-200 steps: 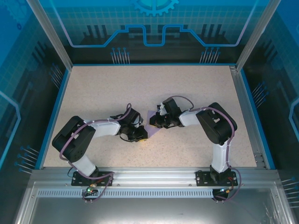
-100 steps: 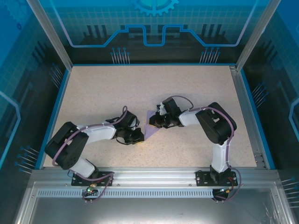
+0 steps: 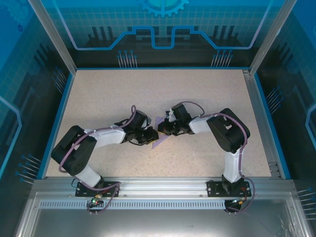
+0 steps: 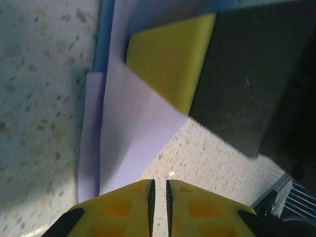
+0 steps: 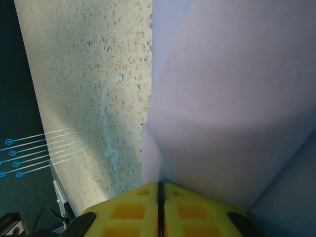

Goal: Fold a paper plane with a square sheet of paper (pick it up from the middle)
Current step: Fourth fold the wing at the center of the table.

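Seen from above, the lavender paper (image 3: 161, 140) lies between the left gripper (image 3: 151, 137) and the right gripper (image 3: 161, 130).

Left wrist: the jaws are almost closed on nothing, and the folded paper lies just ahead, slightly left.

Right wrist: the jaws are closed on the paper's edge.

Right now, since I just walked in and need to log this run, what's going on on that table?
A lavender square sheet of paper is being folded on the table. The right gripper is shut on the partly folded sheet. The left gripper, jaws nearly closed, sits at its near corner. No plane yet.
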`<state>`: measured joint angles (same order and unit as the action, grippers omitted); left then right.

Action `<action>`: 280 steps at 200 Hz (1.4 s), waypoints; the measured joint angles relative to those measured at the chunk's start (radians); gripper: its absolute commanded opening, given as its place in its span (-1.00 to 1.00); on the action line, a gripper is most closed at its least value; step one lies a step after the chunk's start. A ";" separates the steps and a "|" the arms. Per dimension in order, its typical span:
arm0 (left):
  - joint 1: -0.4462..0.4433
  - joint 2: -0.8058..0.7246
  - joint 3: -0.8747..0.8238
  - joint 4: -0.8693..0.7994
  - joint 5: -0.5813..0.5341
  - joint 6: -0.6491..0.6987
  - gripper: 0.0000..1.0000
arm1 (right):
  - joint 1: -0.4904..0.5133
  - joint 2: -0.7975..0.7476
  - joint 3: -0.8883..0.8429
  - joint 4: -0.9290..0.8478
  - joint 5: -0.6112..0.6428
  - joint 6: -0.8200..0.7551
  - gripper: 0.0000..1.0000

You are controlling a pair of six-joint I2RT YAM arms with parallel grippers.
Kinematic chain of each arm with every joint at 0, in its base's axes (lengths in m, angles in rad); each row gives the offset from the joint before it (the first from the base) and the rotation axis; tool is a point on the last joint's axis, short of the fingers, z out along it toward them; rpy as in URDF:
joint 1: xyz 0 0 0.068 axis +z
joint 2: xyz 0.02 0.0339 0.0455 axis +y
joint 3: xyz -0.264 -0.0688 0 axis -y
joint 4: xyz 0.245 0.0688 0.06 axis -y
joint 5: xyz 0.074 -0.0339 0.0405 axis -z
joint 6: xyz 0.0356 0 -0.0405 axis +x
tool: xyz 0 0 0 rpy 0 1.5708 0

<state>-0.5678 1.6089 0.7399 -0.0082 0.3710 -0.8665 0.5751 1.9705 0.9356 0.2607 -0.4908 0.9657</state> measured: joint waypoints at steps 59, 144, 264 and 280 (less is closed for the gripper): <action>0.000 0.091 0.019 -0.014 -0.042 0.005 -0.80 | 0.000 0.000 0.000 0.001 0.000 0.000 -0.79; 0.000 0.078 -0.015 0.031 -0.053 0.038 -0.97 | -0.052 -0.054 0.036 -0.153 0.022 -0.103 -0.75; 0.000 0.078 -0.015 0.031 -0.053 0.072 -1.00 | 0.030 -0.038 0.042 -0.130 0.068 -0.143 -0.87; 0.000 0.078 -0.016 0.031 -0.053 0.084 -1.00 | 0.017 -0.020 0.042 -0.117 0.060 -0.136 -0.86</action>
<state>-0.5678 1.6867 0.7242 0.0231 0.3180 -0.7830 0.5922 1.9507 0.9775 0.1432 -0.4309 0.8299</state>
